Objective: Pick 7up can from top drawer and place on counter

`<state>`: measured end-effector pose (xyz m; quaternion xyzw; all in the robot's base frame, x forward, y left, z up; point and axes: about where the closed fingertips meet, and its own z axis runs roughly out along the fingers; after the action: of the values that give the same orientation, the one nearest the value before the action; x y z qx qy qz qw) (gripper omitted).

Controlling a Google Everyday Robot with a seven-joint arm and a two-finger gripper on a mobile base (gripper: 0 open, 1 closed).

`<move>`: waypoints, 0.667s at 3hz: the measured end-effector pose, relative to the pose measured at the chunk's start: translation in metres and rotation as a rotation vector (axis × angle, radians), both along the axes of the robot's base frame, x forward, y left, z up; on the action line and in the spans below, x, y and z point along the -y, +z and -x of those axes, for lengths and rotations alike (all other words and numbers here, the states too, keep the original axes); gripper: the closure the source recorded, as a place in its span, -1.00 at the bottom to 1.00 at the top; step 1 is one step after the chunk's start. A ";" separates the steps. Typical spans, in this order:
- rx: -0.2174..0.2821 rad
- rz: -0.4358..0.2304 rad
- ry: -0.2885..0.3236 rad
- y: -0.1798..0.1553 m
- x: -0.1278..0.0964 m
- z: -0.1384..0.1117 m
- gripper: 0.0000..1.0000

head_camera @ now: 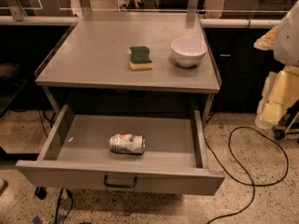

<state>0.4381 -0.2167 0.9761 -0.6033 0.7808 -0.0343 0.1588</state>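
**A:** Where is the can (127, 143)?

**B:** In the drawer (60, 129), which is pulled wide open below the worktop (88, 55). The can lies on its side on the drawer floor, about midway between the left and right walls and close to the front edge. It is dented. A dark handle (120, 183) sits on the front panel just below it.

**A:** What is on the worktop?

**B:** A sponge (140, 58), green face up, lies near the middle. To its right, a white bowl (188, 51) stands upright by the right edge. The two are apart.

**A:** And the claw (287, 31)?

**B:** It is a pale shape at the far right, well off the worktop's right edge and far from the can. It is spread wide open. A black cable (243, 171) loops on the floor (261, 199) below.
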 end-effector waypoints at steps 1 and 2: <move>0.017 0.000 0.015 0.004 -0.015 -0.004 -1.00; 0.017 0.000 0.015 0.004 -0.015 -0.004 -1.00</move>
<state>0.4416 -0.2015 0.9805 -0.6088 0.7749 -0.0380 0.1657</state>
